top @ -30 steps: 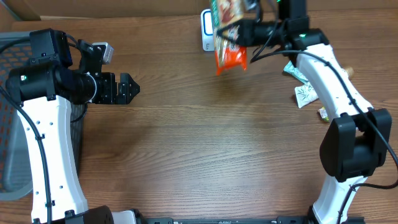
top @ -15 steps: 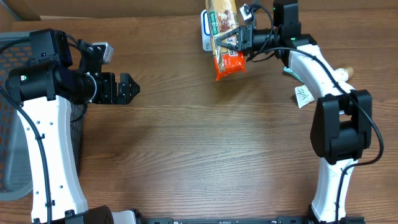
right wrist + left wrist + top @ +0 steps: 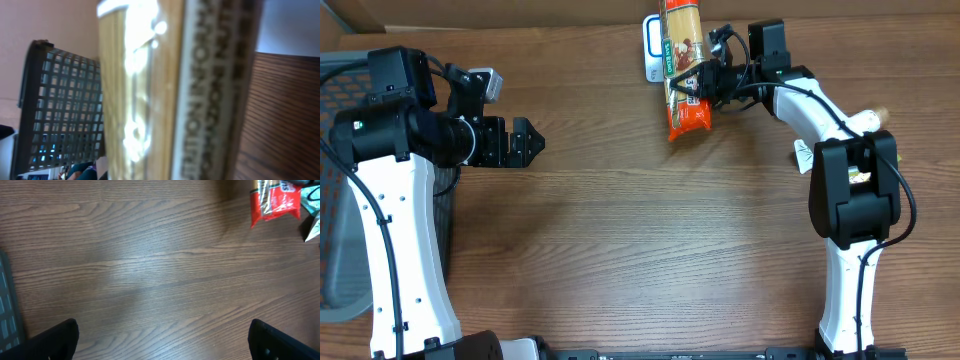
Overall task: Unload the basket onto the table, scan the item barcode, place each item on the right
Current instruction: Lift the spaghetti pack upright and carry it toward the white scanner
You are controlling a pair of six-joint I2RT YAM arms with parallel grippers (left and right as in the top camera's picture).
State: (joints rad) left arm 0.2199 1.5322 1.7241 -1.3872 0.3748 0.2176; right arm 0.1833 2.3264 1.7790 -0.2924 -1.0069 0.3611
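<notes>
A: R gripper [image 3: 708,78] state?
B: Jaws nearly closed, pinching the pasta packet [image 3: 681,60] right at its fingertips, red end toward the arm bases. Wrist cam's filled w/ the pack, blurry
A: Beyond that?
B: White-blue scanner [image 3: 651,45] just past the pack, partly covered by it; touching or not, can't tell. Small sachets [image 3: 803,157] lie back behind the gripper, on the table [image 3: 640,240]
A: L gripper [image 3: 527,142]?
B: Well apart, facing it across the wood; jaws wide, holding nothing. Mesh basket [image 3: 332,250] behind it
</notes>
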